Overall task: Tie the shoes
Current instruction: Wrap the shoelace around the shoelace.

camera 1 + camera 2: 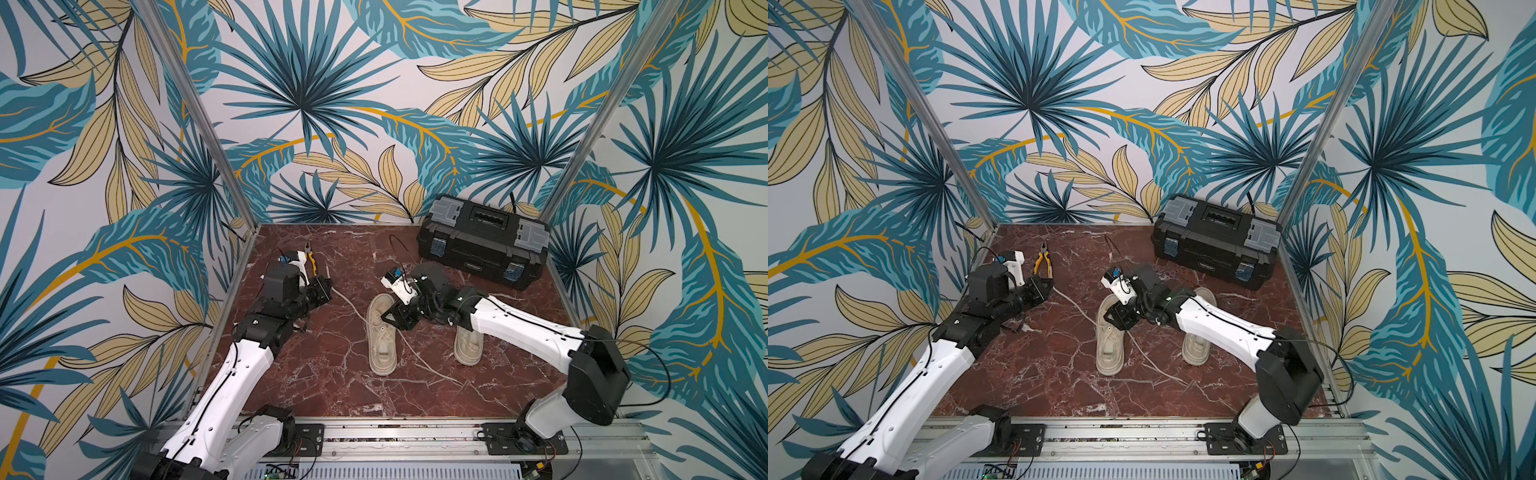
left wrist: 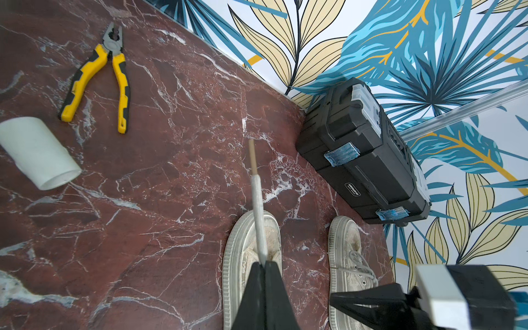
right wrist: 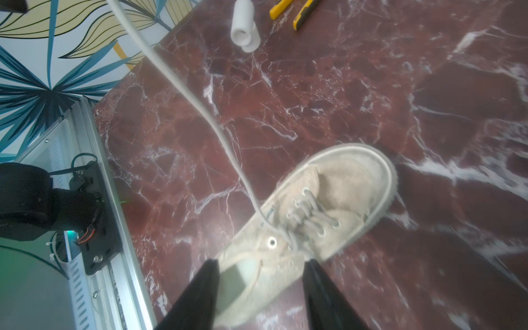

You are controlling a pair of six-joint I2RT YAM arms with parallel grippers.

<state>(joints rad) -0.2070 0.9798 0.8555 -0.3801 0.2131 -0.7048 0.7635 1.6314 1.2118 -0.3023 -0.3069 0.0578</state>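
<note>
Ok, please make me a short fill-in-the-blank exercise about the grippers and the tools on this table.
1. The left gripper is shut on a beige ___.
2. The jaws of the right gripper stand ___ over a shoe.
3. The handles of the pliers are black and ___.
4. The toolbox is mostly ___.
Missing words: lace; open; yellow; black.

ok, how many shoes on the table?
2. One shoe mid-table under the open right claw, lace in the left claw; the other shoe beside it, partly hidden under the right arm.
</note>
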